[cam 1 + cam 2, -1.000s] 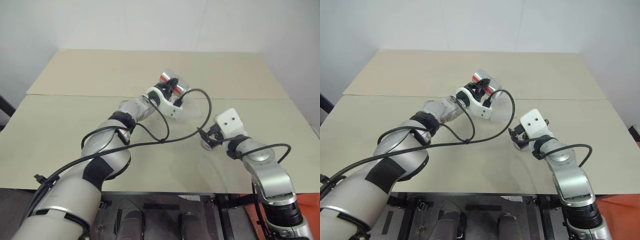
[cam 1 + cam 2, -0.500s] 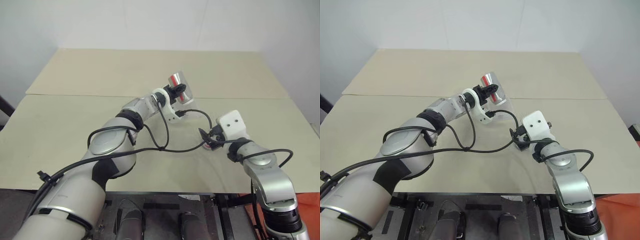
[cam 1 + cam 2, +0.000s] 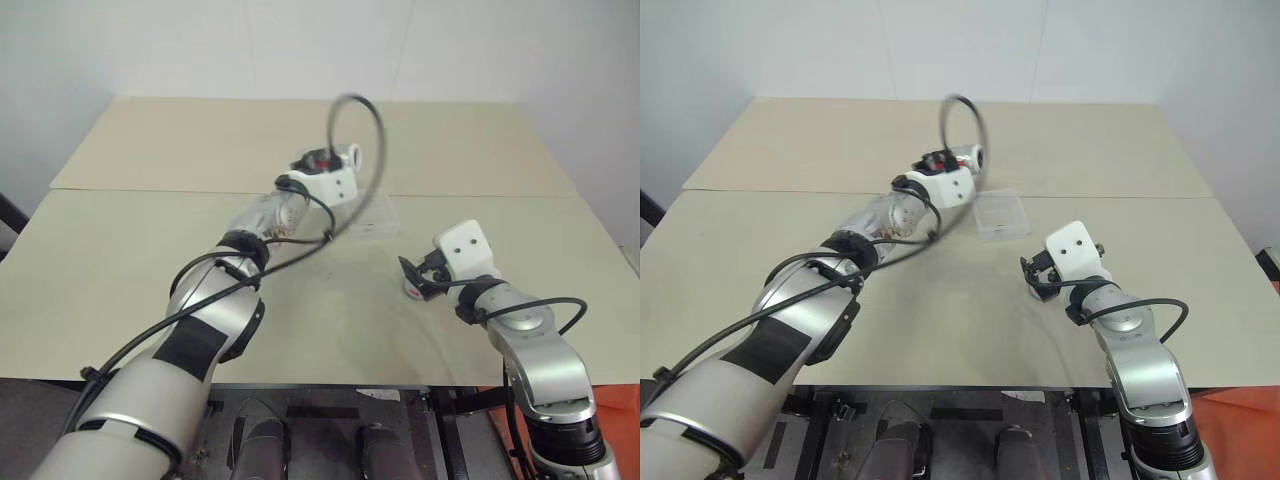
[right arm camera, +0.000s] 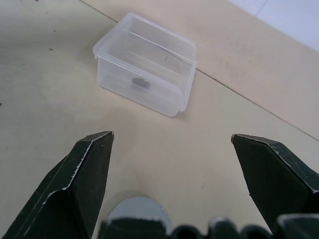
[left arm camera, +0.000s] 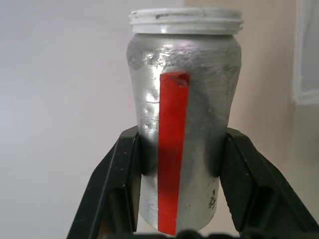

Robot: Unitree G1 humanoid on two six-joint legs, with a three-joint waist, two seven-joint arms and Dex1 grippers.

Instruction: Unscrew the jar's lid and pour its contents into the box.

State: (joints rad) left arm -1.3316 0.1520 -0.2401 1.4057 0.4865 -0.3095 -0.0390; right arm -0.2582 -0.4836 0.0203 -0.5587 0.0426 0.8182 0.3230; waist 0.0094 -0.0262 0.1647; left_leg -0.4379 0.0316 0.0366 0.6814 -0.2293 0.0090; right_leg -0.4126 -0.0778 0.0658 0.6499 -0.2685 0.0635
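The jar point(image 5: 183, 124) is sitting uncapped in the clenched left gripper point(image 5: 179, 164), left of the box point(image 3: 1001, 215). A small dark piece is lying in the box. The lid point(image 4: 133, 208) is resting below the released right gripper point(image 4: 172, 149). Pouring looks done.

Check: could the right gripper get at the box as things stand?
Probably yes: the right gripper is open, facing the box across bare table, with only the lid lying just beneath it.

Crinkled silvery foil-like jar point(image 5: 199, 99) with glossy red strip, clear smooth plastic box point(image 4: 145, 63), matt beige table point(image 3: 150, 250)
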